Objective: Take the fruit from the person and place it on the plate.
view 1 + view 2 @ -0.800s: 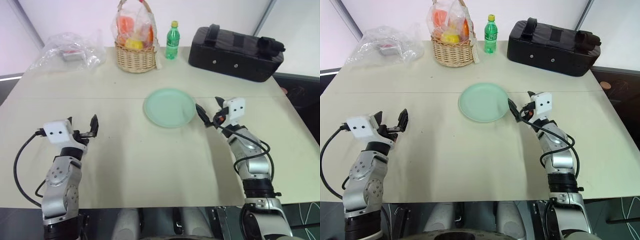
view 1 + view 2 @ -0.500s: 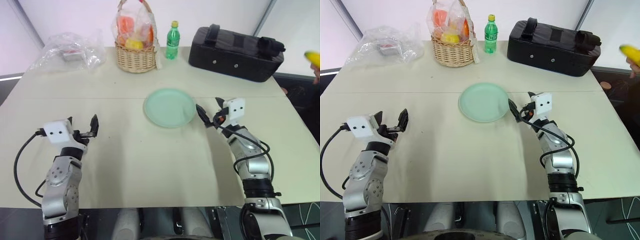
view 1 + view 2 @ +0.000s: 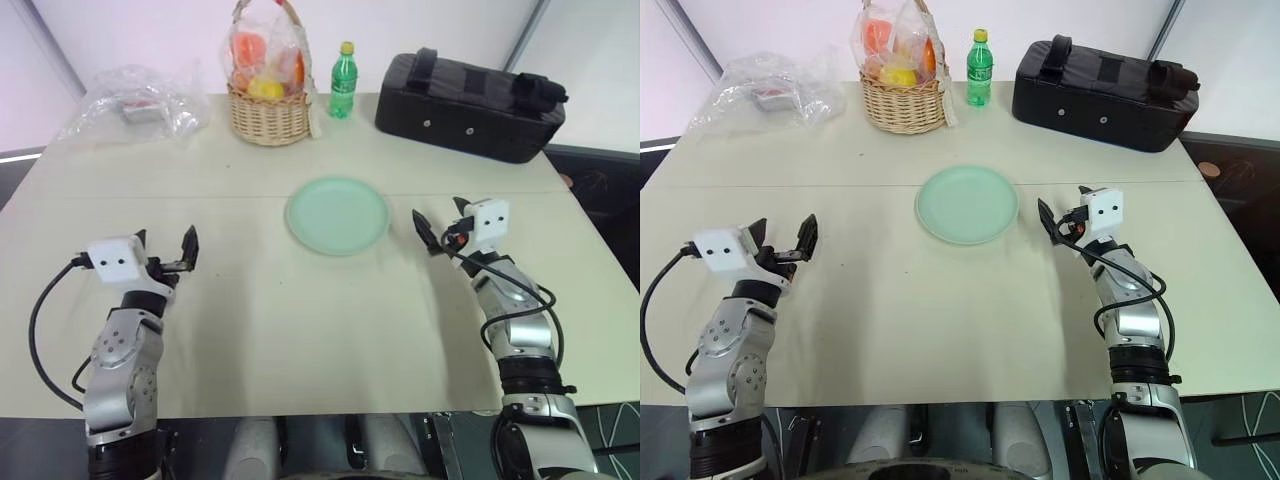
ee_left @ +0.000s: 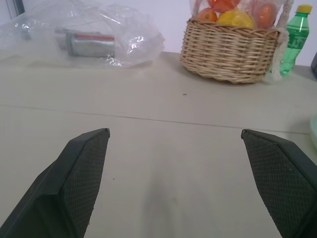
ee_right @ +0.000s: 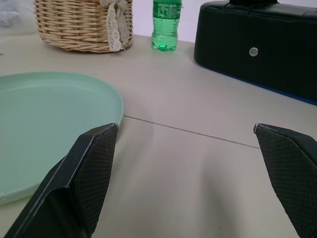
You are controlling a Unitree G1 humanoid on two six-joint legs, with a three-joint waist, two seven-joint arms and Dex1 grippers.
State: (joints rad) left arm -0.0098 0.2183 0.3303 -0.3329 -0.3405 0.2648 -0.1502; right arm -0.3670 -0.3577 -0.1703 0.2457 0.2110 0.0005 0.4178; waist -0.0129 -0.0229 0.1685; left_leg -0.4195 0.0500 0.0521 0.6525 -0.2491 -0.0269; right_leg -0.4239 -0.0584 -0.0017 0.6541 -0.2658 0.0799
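The pale mint-green plate (image 3: 337,215) lies bare at the middle of the table, and its rim also shows in the right wrist view (image 5: 49,114). My right gripper (image 3: 440,222) hovers open just right of the plate, a short gap from its rim, with nothing between its fingers (image 5: 94,163). My left gripper (image 3: 165,245) stands open and empty over bare tabletop at the front left, far from the plate. The fruit and the person are out of view.
Along the back edge stand a wicker basket (image 3: 268,110) of plastic-wrapped fruits, a green bottle (image 3: 344,80) and a long black bag (image 3: 470,92). A crumpled clear plastic bag (image 3: 135,100) lies at the back left. Bare tabletop surrounds the plate.
My right gripper has moved to the right, away from the plate's rim. The yellow fruit seen at the far right edge half a second ago has left the view. The left arm is still.
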